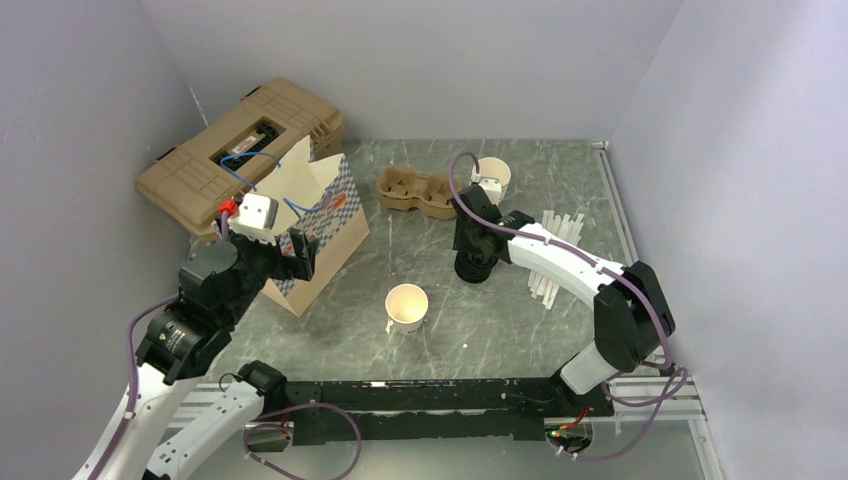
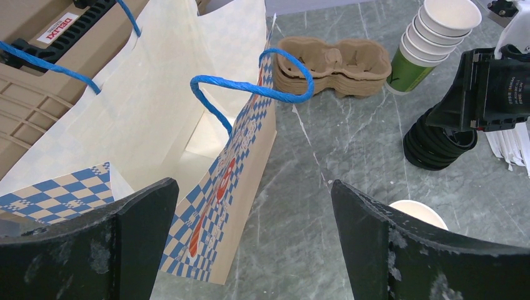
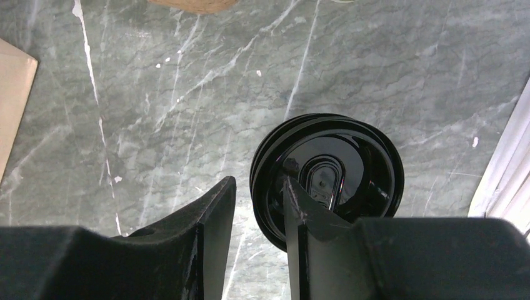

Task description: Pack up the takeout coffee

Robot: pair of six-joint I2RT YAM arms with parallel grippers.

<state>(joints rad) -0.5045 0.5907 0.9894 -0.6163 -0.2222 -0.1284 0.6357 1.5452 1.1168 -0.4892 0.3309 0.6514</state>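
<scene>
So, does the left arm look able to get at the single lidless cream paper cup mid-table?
Probably yes. The lidless cream paper cup stands alone on the marble tabletop, right of the open left tool; the blue-checked paper bag is leftward, not between them.

**Two arms out, both jaws apart**

The left arm [image 1: 190, 335] is angling forward, left gripper [image 1: 297, 250] gaping wide. The right arm [image 1: 560, 262] is arching in from the right, right gripper [image 3: 259, 194] slanting down, fingers [image 3: 212, 215] standing narrowly apart.

A white sticker [image 2: 60, 28] on the tan toolbox [image 2: 37, 100] carries red capitals, seemingly "DELTA". Small white print on the black wrist housing [image 2: 500, 94] is illegible.
</scene>
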